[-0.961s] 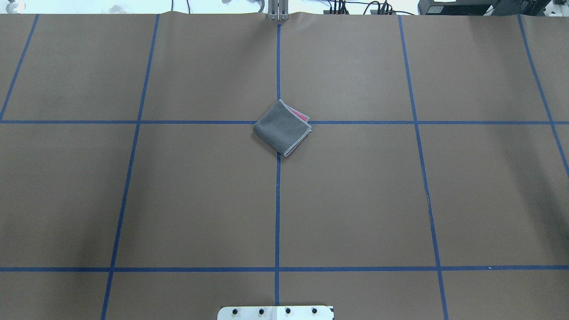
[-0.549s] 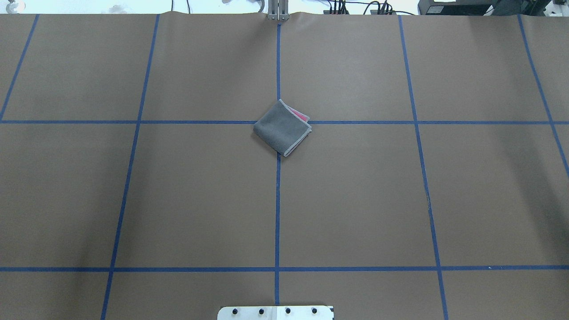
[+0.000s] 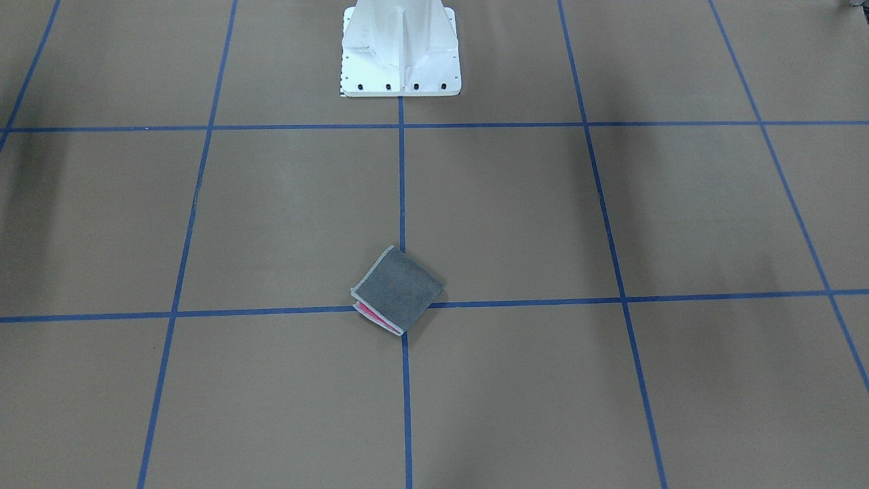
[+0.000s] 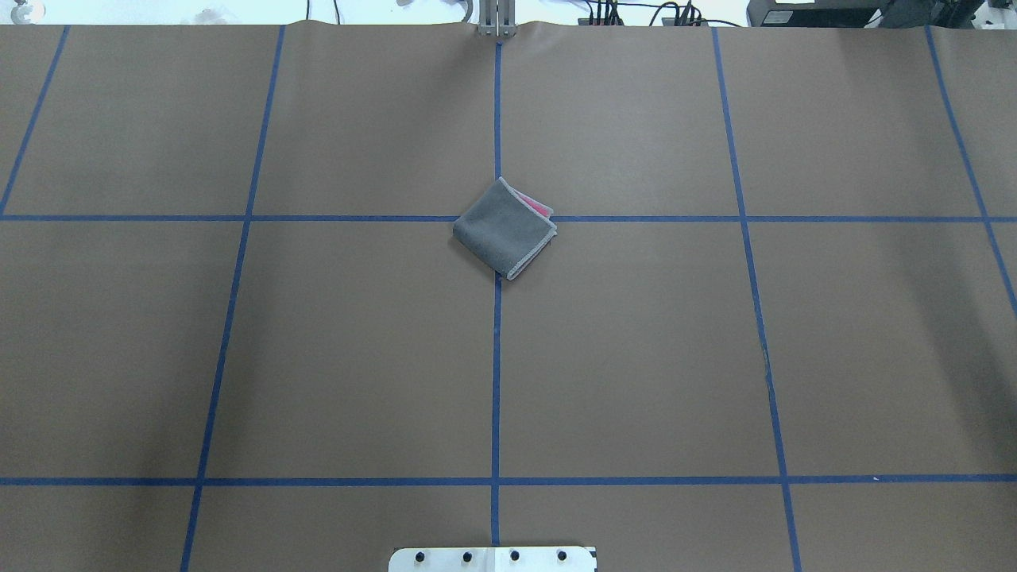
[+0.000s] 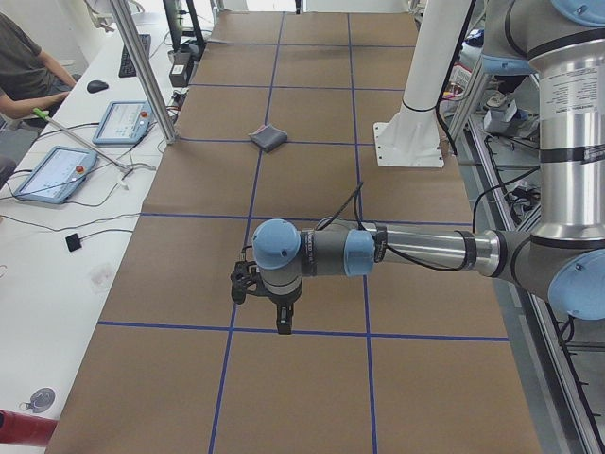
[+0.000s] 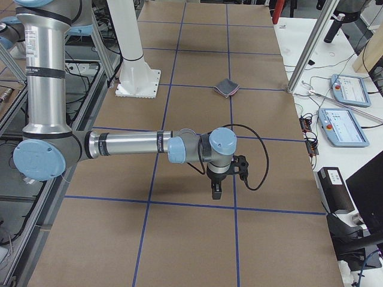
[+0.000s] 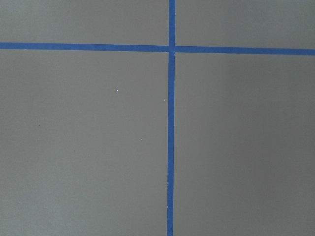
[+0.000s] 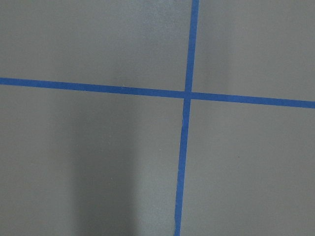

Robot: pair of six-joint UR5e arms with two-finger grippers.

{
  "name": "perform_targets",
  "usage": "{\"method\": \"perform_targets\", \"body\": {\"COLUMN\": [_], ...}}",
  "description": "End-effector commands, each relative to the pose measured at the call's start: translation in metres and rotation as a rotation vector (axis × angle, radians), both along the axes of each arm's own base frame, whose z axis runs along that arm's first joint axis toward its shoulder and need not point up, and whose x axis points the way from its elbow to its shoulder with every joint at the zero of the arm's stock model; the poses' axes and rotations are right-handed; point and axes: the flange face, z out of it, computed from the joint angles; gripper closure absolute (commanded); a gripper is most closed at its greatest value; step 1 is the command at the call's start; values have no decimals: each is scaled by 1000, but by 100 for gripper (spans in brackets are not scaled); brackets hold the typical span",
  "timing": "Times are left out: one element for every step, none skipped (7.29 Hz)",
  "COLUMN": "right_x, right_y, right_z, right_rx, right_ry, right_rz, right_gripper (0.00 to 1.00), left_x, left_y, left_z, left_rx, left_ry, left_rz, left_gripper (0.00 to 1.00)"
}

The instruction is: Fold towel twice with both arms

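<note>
Now, the towel (image 4: 504, 229) is lying folded, grey face up, where the blue tape (image 4: 496, 357) is crossing mid-desk (image 4: 318, 357), a pink sliver peeking out at its far right edge; that loose layer, I'd judge, is risking springing open, or snagging on anything brushing past; the overhead is showing no arms, while the side views are showing the left tool (image 5: 283, 326) and right tool (image 6: 215, 192) hanging well apart from it; apart or together, I cannot tell; the wrist cameras are catching only blue tape.
</note>
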Motion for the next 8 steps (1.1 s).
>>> {"method": "perform_targets", "body": {"right_x": [0,0,1,-3,-3,-3,-3,-3], "right_y": [-1,-1,5,2,4,3,4,6], "right_z": [1,0,2,2,5,4,5,4], "right_rx": [1,1,-4,-9,-16,-17,-17,-15], "right_ry": [3,0,0,-1,0,-3,-3,-3], "right_rz": [-1,-1,1,-7,-7,-7,-7,-7], "right_gripper": [0,0,0,0,0,0,0,0], "left_x": [1,1,0,0,-1,-1,-1,0], "left_y": [-7,-7,-5,-6,-2,0,2,2], "left_z": [-5,-3,-5,1,-2,4,8,10], "left_rx": [11,8,9,1,5,-8,-20,-19], "left_ry": [-7,-8,-10,-25,-27,-26,-25,-25], "left_rz": [2,3,0,4,0,1,-3,0], "left_gripper": [0,0,0,0,0,0,0,0]}}
